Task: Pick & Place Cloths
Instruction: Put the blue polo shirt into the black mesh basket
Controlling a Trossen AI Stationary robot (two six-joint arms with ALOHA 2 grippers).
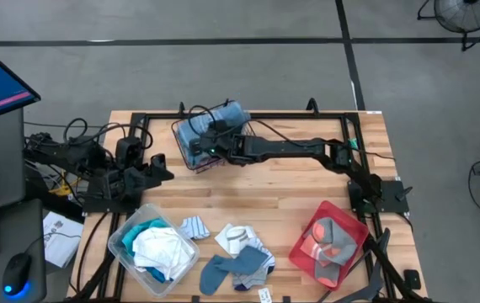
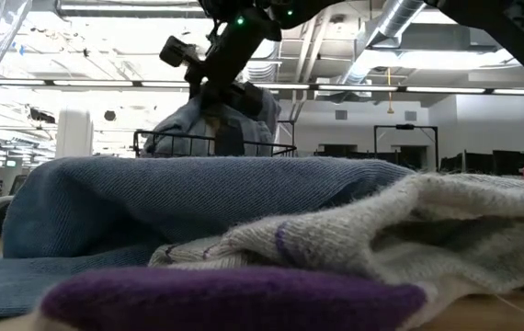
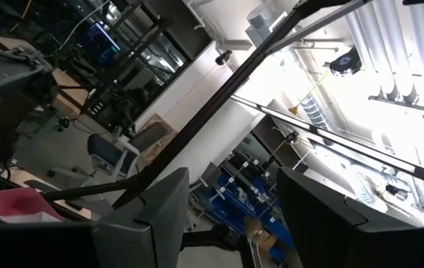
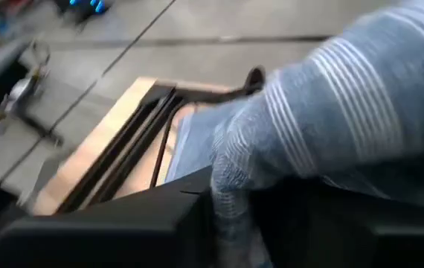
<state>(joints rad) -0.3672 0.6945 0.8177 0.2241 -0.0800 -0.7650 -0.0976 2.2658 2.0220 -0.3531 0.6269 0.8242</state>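
Over the wire basket [image 1: 191,145] at the table's far edge, the right gripper [image 1: 215,139] is opening to let go of the striped towel [image 1: 223,118], which bunches between its fingers and lies in the basket; the left gripper [image 1: 160,166] waits near the left edge, fingers apart on nothing. Cloths I can count: one towel being let go; a heap in one clear bin [image 1: 120,246]; about four socks [image 1: 240,257] loose at the near edge; more on one red tray [image 1: 349,220].
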